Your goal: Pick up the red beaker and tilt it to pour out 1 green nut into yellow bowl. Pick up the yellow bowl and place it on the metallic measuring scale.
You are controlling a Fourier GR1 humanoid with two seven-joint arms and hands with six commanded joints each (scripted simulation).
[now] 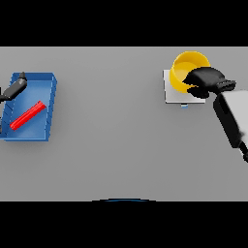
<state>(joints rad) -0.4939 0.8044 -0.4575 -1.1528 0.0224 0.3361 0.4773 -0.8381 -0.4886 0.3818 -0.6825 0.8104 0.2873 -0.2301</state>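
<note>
Right hand [206,80]: dark fingers curled over the near right rim of the round yellow bowl [186,68], grasping it. Bowl sits over the flat, pale metallic measuring scale [169,94] at the far right of the grey bench [121,135]. Cannot tell whether the bowl rests on the plate or hangs just above it. Its footprint overhangs the scale's far edge.

Left hand [15,87]: at the far-left edge, over the far corner of the open blue rectangular tray [48,111]; whether its fingers are released or clenched cannot be told. Slim red beaker [27,115] lies on its side, diagonally, in the tray. No green nut visible; bowl interior partly hidden by the right hand.

Judgement: placing step near its end.

Risks:
- Release while the bowl sits off-centre: could tip or slide off the far edge.
- Fingers hooked on the rim during withdrawal: may drag the bowl off the plate.
- Bowl possibly without nut: pour unverified.
</note>
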